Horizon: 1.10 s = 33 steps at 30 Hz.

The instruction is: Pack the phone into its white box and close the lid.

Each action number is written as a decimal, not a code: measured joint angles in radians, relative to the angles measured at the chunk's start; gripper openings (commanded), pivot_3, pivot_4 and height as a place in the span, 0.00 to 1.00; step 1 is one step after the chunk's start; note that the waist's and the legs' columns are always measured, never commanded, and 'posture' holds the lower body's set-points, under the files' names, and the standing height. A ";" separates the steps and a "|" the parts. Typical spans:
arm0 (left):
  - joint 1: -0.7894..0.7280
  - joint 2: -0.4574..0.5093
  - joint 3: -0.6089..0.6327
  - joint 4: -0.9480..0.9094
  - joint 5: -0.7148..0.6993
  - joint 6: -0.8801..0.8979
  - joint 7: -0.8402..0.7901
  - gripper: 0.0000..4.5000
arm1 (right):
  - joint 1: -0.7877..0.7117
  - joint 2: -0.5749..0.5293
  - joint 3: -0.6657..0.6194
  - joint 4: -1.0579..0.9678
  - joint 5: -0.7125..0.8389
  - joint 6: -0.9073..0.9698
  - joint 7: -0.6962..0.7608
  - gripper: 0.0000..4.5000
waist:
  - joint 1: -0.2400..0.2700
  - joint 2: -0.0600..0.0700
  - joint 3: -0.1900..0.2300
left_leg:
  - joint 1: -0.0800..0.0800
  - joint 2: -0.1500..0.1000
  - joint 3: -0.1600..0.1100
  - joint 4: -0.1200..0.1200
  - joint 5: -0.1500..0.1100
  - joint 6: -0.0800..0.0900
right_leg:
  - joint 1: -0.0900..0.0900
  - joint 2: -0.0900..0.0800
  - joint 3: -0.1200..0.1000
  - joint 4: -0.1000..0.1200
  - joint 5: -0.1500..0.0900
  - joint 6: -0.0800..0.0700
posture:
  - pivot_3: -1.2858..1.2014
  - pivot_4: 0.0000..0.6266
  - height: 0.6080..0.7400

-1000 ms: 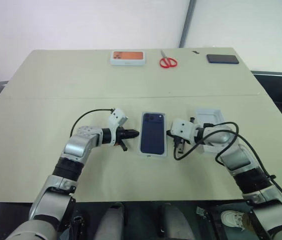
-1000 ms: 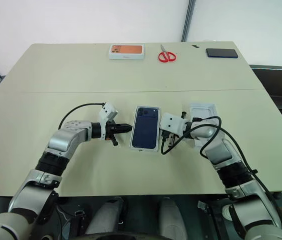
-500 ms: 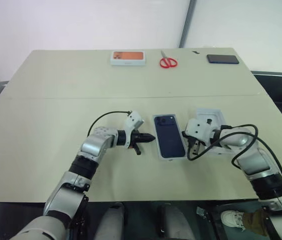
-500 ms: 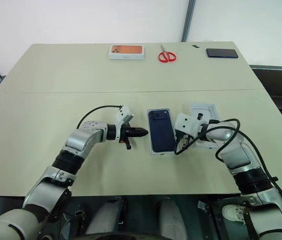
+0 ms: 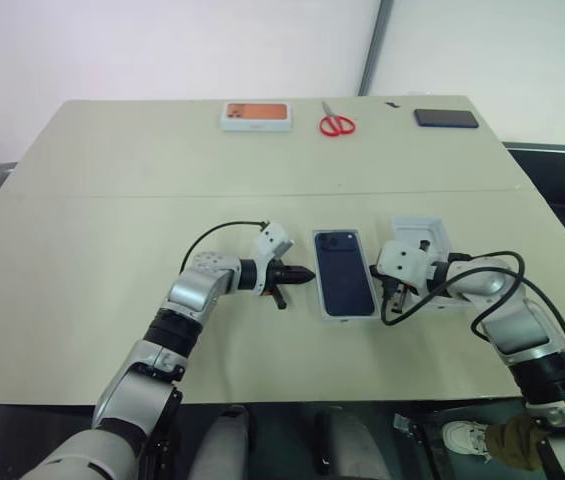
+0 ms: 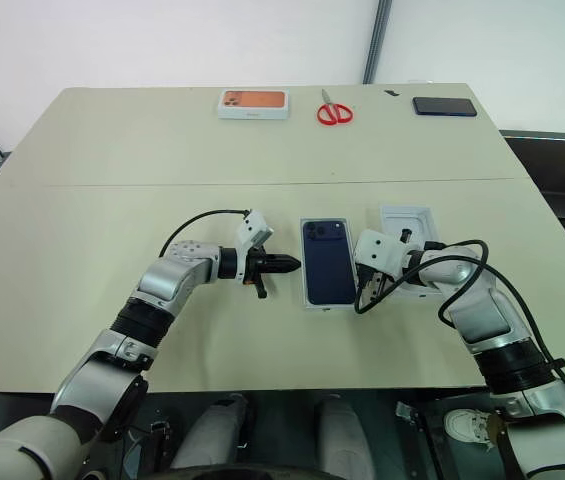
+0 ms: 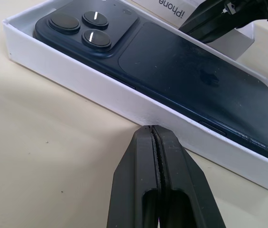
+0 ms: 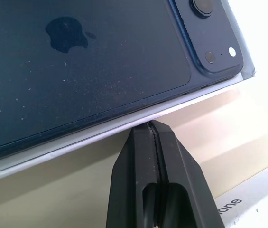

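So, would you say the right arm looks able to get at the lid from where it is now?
Probably yes. The lid lies on the table directly beside the right gripper, and nothing lies between them; its jaws are shut and empty, so they would need to open first.

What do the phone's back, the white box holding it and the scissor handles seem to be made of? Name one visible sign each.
Phone: likely matte glass, a smooth dark back with faint sheen and dust specks.
White box: probably stiff card, with thin matte walls and sharp edges.
Scissors: red handles look like plastic, though too small to be sure.
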 measured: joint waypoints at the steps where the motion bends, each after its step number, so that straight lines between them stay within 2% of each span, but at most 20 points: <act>1: 0.000 0.005 0.000 0.003 0.002 -0.007 0.002 0.02 | 0.000 -0.004 0.002 0.000 -0.002 -0.003 0.000 0.00 | 0.000 0.000 0.000 | 0.000 0.000 0.000 0.000 0.000 0.000 | 0.000 0.000 0.000 0.000 0.000 0.000 | 0.52 0.24 1.00; 6: -0.008 0.015 0.031 0.023 0.000 -0.049 0.025 0.02 | -0.003 -0.015 0.002 0.016 -0.001 -0.024 -0.002 0.00 | -0.001 0.000 0.000 | 0.000 0.000 0.000 0.000 0.000 0.000 | 0.000 0.000 0.000 0.000 0.000 0.000 | 0.52 0.24 1.00; 16: 0.008 0.130 0.124 -0.003 -0.028 -0.087 0.015 0.02 | 0.038 -0.075 -0.031 0.017 0.023 -0.035 0.007 0.00 | 0.001 0.000 0.000 | 0.000 0.000 0.000 0.000 0.000 0.000 | 0.000 0.000 0.000 0.000 0.000 0.000 | 0.52 0.24 1.00; 23: 0.047 0.151 0.156 -0.070 -0.062 -0.084 0.011 0.02 | 0.066 -0.095 -0.062 0.014 0.051 -0.029 0.008 0.00 | -0.001 0.000 0.000 | 0.000 0.000 0.000 0.000 0.000 0.000 | 0.000 0.000 0.000 0.000 0.000 0.000 | 0.52 0.24 1.00; 25: 0.055 0.155 0.180 -0.081 -0.084 -0.079 0.010 0.02 | 0.068 -0.086 -0.078 0.005 0.093 0.024 0.013 0.00 | -0.002 0.000 0.000 | 0.000 0.001 0.000 0.000 0.000 0.000 | 0.000 0.000 0.000 0.000 0.000 0.000 | 0.52 0.24 1.00; 26: 0.057 0.162 0.192 -0.086 -0.096 -0.080 0.010 0.13 | 0.066 -0.064 -0.100 -0.004 0.131 0.078 0.018 0.12 | -0.002 0.000 0.000 | 0.000 0.001 0.000 0.000 0.000 0.000 | 0.000 0.000 0.000 0.000 0.000 0.000 | 0.52 0.24 1.00; 28: 0.058 0.178 0.212 -0.094 -0.108 -0.081 0.002 0.30 | 0.049 -0.042 -0.118 -0.018 0.192 0.160 0.022 0.29 | -0.005 0.000 0.000 | 0.000 0.001 0.000 0.000 0.000 0.000 | 0.000 0.000 0.000 0.001 0.000 0.000 | 0.52 0.24 1.00; 33: 0.089 0.235 0.253 -0.165 -0.166 -0.082 -0.054 0.87 | -0.017 -0.041 -0.169 -0.027 0.248 0.251 -0.002 0.88 | -0.004 0.001 0.001 | 0.000 0.001 0.000 0.000 0.000 0.000 | -0.001 0.001 0.000 0.000 0.000 0.000 | 0.52 0.24 1.00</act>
